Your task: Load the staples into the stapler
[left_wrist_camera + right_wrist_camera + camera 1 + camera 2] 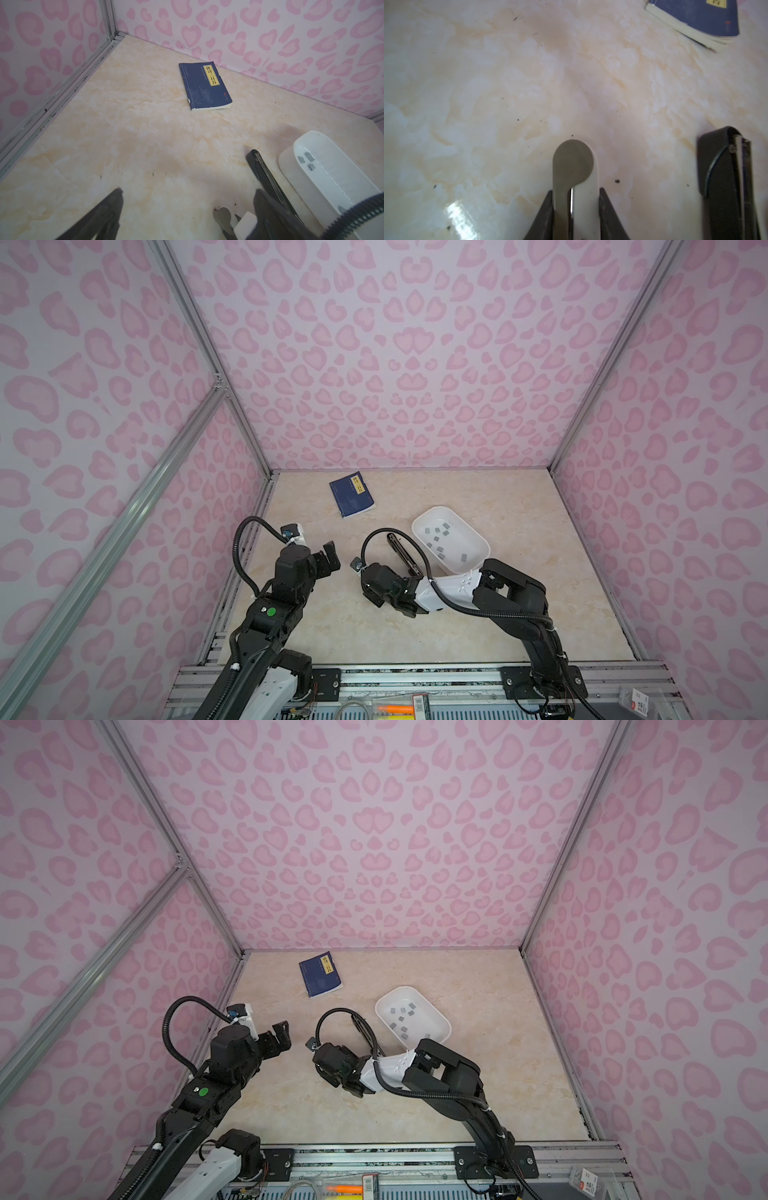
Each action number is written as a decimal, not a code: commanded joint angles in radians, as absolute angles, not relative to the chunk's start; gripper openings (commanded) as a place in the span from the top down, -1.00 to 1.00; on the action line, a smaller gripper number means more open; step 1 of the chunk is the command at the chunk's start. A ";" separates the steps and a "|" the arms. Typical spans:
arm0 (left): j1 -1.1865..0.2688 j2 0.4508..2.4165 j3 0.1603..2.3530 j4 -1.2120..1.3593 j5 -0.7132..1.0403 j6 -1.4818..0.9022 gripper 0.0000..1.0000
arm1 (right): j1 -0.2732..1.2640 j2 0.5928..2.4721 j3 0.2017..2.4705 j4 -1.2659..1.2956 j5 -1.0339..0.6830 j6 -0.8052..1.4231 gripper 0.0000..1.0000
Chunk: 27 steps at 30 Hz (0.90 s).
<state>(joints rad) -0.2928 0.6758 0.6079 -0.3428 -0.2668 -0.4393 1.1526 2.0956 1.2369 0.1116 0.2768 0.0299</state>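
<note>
Blue book (204, 85) titled 唐诗三百首; right claw (575, 190) clamps pale tool (571, 160).

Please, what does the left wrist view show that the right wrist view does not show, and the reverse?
Only the left wrist view: the white tray with grey staples in it, the pink wall, the whole cover of the blue book, and the open left pincer.
Only the right wrist view: the right pincer seen from close, closed on a white and grey tool.
Both: the book, the black stapler, the marble table, and that tool.
</note>
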 commanded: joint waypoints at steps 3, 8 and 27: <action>-0.292 0.650 0.593 -0.311 -0.290 -0.429 -0.97 | 1.236 2.140 1.317 -0.169 0.534 -0.004 0.58; -0.292 0.635 0.590 -0.320 -0.311 -0.437 -0.97 | 1.333 2.180 1.344 -0.326 0.734 -0.015 0.58; -0.291 0.602 0.572 -0.325 -0.334 -0.442 -0.93 | 1.505 2.335 1.452 -0.660 0.916 0.012 0.10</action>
<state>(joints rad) -0.2928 0.5957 0.5640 -0.3435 -0.3367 -0.4431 1.4994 2.3173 1.4616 -0.5533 1.0969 0.0074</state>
